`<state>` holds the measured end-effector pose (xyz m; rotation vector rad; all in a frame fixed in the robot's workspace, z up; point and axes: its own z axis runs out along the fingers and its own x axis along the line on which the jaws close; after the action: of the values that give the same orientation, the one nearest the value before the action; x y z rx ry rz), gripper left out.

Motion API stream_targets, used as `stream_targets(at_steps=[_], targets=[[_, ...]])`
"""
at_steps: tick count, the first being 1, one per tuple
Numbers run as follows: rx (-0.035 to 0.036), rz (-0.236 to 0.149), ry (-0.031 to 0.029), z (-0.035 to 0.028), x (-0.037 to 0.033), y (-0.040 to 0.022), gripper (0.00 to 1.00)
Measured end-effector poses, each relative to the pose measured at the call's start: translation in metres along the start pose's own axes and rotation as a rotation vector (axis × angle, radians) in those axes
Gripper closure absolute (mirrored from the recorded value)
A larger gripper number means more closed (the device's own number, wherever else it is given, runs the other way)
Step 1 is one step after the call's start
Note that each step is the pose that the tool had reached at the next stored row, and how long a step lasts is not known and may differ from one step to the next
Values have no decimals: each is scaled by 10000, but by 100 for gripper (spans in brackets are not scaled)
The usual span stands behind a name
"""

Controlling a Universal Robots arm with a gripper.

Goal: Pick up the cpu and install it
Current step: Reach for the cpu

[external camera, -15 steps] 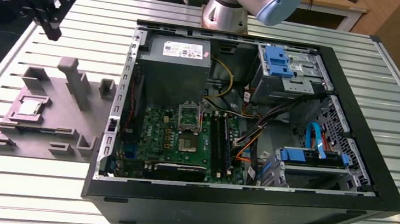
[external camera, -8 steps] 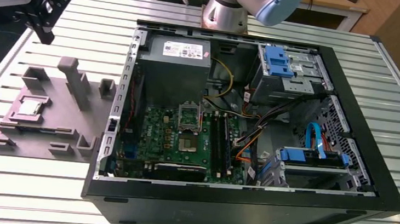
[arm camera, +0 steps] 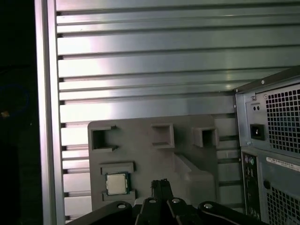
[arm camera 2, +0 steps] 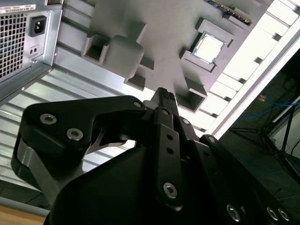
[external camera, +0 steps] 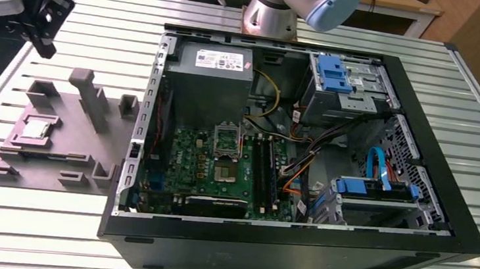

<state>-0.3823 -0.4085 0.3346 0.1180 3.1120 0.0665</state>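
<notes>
I log fingers [arm camera 2: 165, 97] pressed together, hanging well clear of cpu [arm camera: 116, 183], which sits in grey fixture [arm camera: 140, 159] pocket

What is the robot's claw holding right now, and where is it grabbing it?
Nothing. The gripper is shut with nothing in it, and the cpu lies apart from it in a pocket of the grey holder.

The exterior view looks down slantwise from high up onto the slatted counter [external camera: 32, 233], taking in the whole open computer case [external camera: 299, 252] and the grey fixture [external camera: 61, 157] beside it. Both wrist views look past the gripper [arm camera 2: 164, 95] from nearer, sharing that fixture and the case's rear panel.
</notes>
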Motion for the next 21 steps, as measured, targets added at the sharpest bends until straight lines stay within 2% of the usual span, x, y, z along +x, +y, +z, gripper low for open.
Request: stream_targets(at_steps=[13, 17, 21], targets=[[0, -1, 1, 218, 260, -63, 90], [0, -1, 2, 281, 295, -107, 90], [3, 0, 9, 291, 298, -110, 90]])
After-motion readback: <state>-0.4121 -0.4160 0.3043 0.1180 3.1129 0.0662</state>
